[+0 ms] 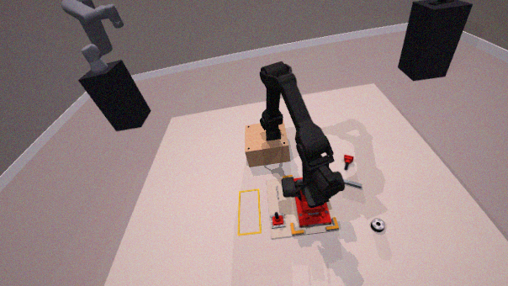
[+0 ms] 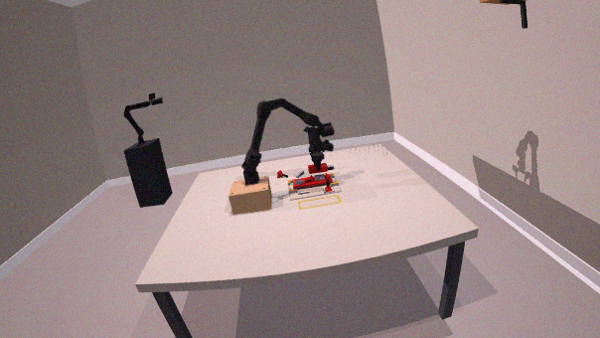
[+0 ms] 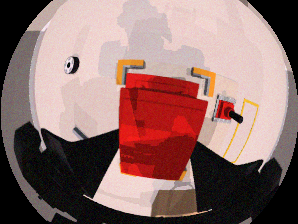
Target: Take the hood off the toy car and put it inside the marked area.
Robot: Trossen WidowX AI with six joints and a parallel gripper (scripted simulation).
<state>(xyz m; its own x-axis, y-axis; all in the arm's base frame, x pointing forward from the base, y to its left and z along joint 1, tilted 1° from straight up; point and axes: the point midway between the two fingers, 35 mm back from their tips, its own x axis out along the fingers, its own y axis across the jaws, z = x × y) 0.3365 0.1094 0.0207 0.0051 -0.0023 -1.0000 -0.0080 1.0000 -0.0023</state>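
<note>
The red hood [image 2: 314, 168] [image 3: 162, 117] hangs level a little above the car, between my fingers. My gripper [image 2: 318, 165] [image 3: 157, 137] is shut on it, one finger at each side; the top view hides the fingertips behind the wrist. The red toy car [image 1: 314, 219] [image 2: 312, 182] [image 3: 161, 84] stands below between orange corner brackets; in the wrist view the hood covers most of it. The marked area, a yellow outline [image 1: 239, 212] [image 2: 320, 206] [image 3: 251, 101], lies on the table beside the car and has nothing in it.
A red piece with a black knob [image 1: 277, 219] [image 2: 328, 189] [image 3: 226, 110] stands between car and outline. A wheel [image 1: 378, 225] [image 3: 71, 65], a grey bar [image 1: 352, 184] and another red-and-black piece [image 1: 348, 160] [image 2: 281, 174] lie on the car's other side. The wooden base block [image 1: 267, 158] [image 2: 250, 200] stands behind.
</note>
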